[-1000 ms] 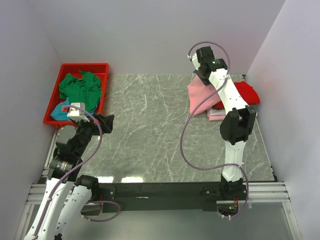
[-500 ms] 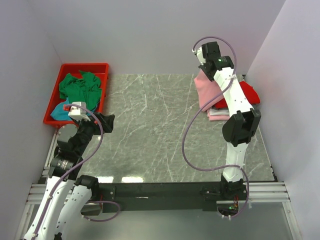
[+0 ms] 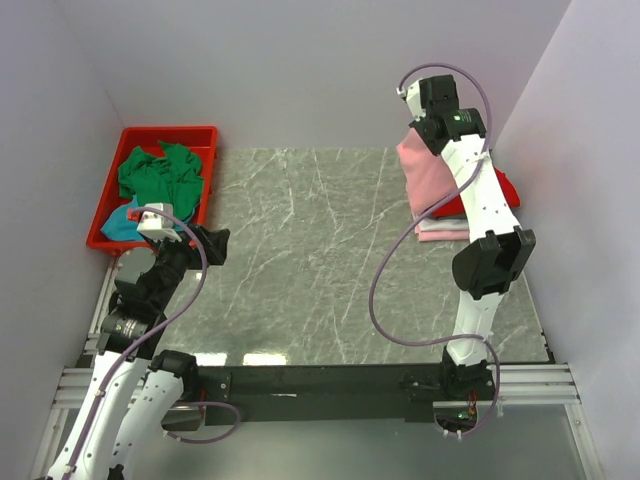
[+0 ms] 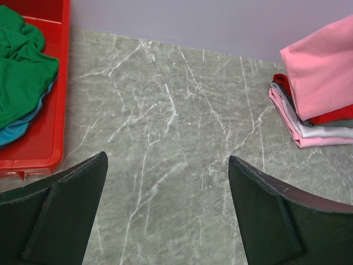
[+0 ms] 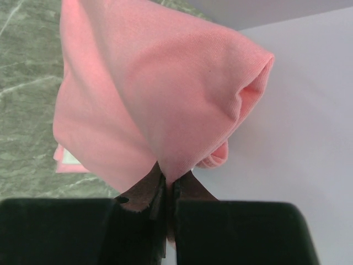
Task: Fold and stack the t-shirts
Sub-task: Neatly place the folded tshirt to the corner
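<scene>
Right gripper (image 5: 167, 179) clenched on pink shirt (image 5: 149, 94), which hangs over the folded stack (image 4: 309, 130) at the counter's (image 3: 300, 250) far right corner. Cannot tell if it touches the stack's red shirt (image 4: 331, 115). Left gripper (image 4: 168, 207) released, jaws wide apart, at left edge near bin (image 3: 110, 240). Green shirt (image 3: 160, 175) and teal shirt (image 3: 115, 225) lie crumpled in bin by far left corner.
</scene>
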### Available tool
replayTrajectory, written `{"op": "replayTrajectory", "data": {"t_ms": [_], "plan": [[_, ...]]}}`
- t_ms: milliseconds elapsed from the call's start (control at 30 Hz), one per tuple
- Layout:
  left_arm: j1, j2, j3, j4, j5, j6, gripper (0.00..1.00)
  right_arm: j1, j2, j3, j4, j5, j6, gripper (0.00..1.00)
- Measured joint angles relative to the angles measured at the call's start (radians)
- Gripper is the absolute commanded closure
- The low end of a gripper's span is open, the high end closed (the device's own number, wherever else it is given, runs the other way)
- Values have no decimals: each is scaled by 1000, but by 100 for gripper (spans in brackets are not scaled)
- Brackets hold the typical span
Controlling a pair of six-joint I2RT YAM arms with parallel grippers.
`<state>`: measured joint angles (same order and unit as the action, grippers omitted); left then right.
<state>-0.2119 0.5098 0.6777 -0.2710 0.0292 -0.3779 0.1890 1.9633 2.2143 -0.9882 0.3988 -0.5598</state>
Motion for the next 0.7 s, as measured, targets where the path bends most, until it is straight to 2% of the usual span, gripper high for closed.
{"op": "replayTrajectory", "data": {"t_ms": [700], "plan": [[0,13,-1,0,0,0,4,-35,-110,0,-28,-35,-43,100]]}}
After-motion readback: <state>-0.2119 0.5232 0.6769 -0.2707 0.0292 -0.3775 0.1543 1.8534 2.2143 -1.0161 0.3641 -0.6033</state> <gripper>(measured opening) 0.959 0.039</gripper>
